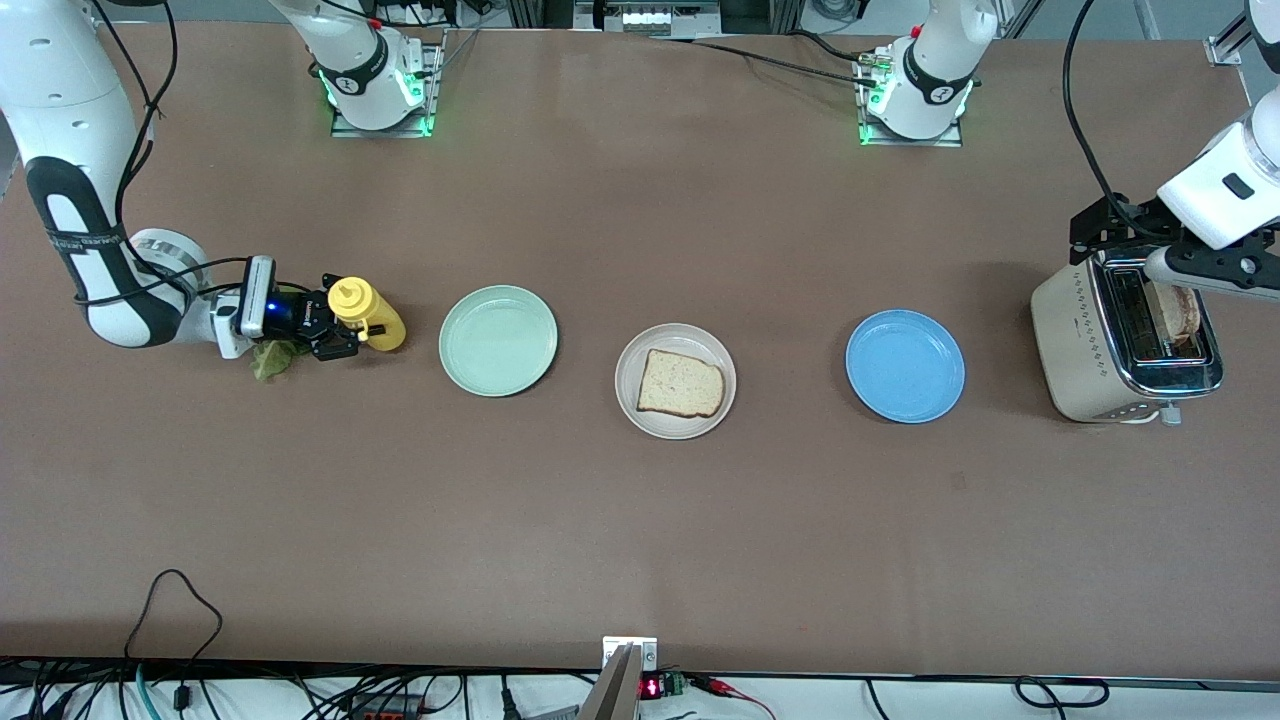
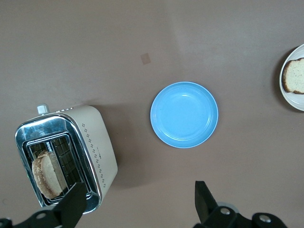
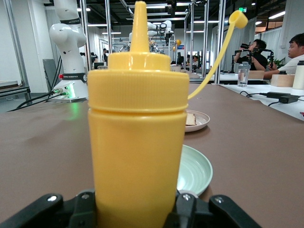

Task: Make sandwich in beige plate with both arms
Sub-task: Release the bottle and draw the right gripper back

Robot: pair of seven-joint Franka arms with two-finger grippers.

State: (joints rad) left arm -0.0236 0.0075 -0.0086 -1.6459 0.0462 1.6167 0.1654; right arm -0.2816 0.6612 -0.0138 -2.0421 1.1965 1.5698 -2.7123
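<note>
At the middle left of the front view the right gripper (image 1: 345, 325) reaches in sideways from the frame's left edge, low over the table, its black fingers clamped on a yellow plastic squeeze bottle (image 1: 368, 313) that stands upright with its cap flipped off on a tether; in the right wrist view the bottle (image 3: 138, 128) fills the centre. A crinkly green lettuce leaf (image 1: 270, 359) lies on the brown table (image 1: 640, 520) just under that gripper's wrist. Along the middle of the front view sit three round plates in a row: a mint-green plate (image 1: 498, 340), then the pale beige ceramic plate (image 1: 675, 381) at the centre, holding one square slice of light brown bread (image 1: 680, 384), then a blue plate (image 1: 905, 366). At the right edge stands a cream and chrome toaster (image 1: 1110, 345) with a browned slice of toast (image 1: 1180, 312) in its slot. The left gripper (image 2: 137, 202) hangs above the toaster and the table beside it, fingers spread wide and holding nothing.
</note>
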